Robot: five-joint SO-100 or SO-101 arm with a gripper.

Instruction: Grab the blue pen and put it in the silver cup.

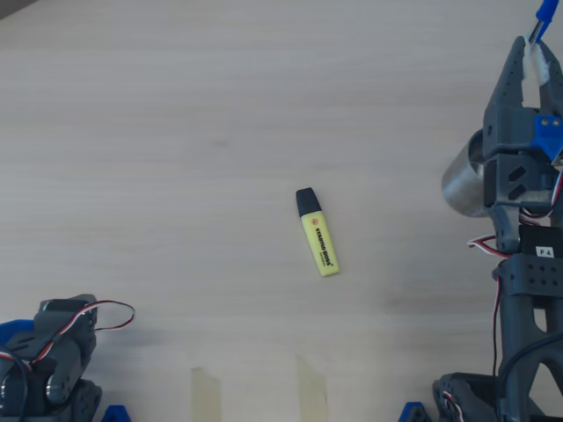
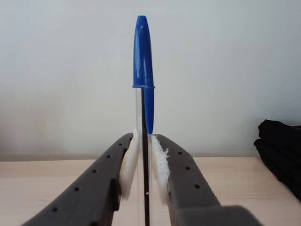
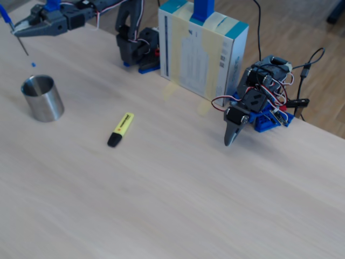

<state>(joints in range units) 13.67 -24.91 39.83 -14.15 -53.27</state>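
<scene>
The fingers (image 2: 145, 176) clamp the blue pen (image 2: 143, 80) upright above the silver cup (image 3: 42, 97) near the tabletop edge

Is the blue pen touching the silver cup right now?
Apart. The fixed view shows the blue pen held in the gripper, its lower end hanging in the air above the silver cup with a clear gap.

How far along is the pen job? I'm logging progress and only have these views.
The pick-up looks done: the end effector is shut on the blue pen, held cap-up off the table. In hand is the carry: in the fixed view the pen hangs above and just beyond the silver cup, not yet inside. Left: line it up over the opening, lower and release. The yellow highlighter lies untouched.
</scene>
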